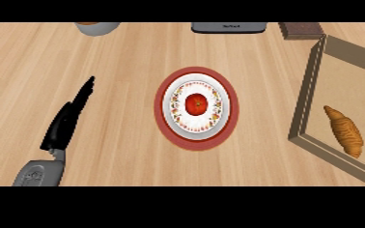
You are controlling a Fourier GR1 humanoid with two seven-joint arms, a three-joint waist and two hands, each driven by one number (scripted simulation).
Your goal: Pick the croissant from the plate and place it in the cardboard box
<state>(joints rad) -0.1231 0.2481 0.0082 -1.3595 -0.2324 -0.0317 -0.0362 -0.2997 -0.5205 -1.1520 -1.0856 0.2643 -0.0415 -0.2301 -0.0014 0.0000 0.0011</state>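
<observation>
A golden-brown croissant (343, 131) lies inside the cardboard box (306, 88) at the right edge of the head view. The plate (197, 107), red-rimmed with a white patterned middle and a red centre, sits mid-counter with no croissant on it. My left hand (68, 118) rests at the lower left, fingers straight and pointing away from me, holding nothing. It is well left of the plate. My right hand does not show.
At the back edge stand a grey bowl (96, 27) on the left, a grey appliance (229, 27) in the middle and a dark brown block (301, 30) near the box's far corner. The wooden counter (128, 63) spreads around the plate.
</observation>
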